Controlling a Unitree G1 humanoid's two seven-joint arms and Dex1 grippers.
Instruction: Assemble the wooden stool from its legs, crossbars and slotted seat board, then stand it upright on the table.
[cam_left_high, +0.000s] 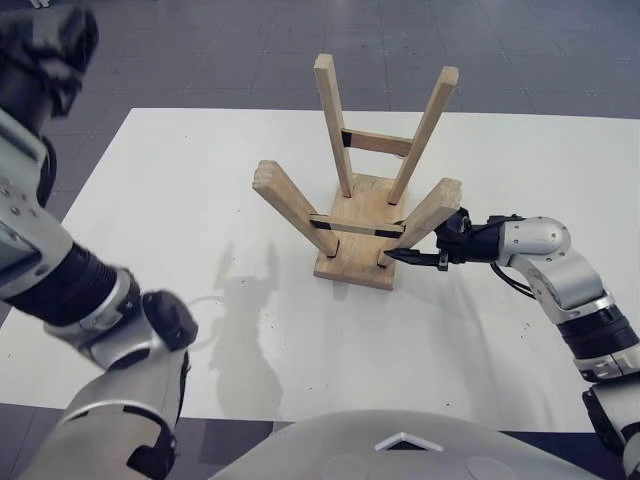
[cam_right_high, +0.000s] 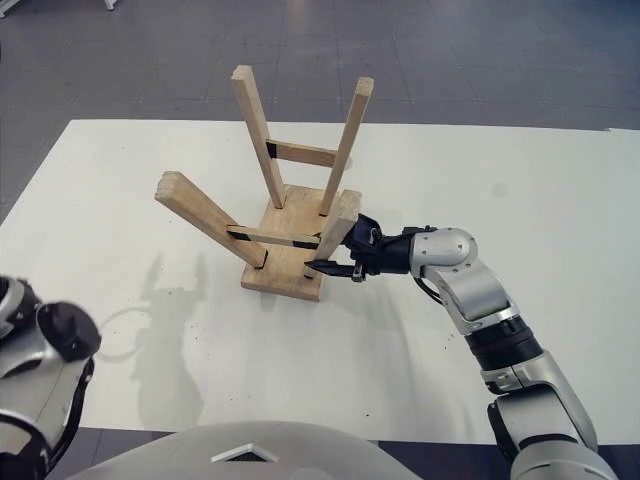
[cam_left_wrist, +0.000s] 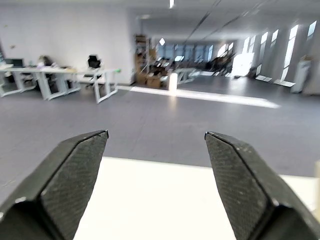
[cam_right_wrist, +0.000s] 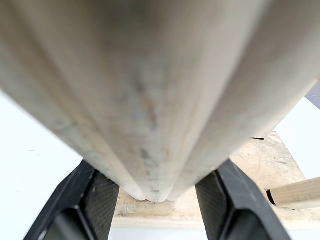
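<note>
An open-plan office hall is surrounding the white table: desks and chairs are standing on grey floor, and tall windows are lining one wall.

The right arm comes in from 4 o'clock with its forearm aimed toward 9. The right gripper is clamped around a stool leg. The left arm folds at 8 o'clock, and the left gripper is spread wide.

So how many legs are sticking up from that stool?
4: far left leg, far right leg, near left leg, and near right leg, held in the right gripper.
</note>
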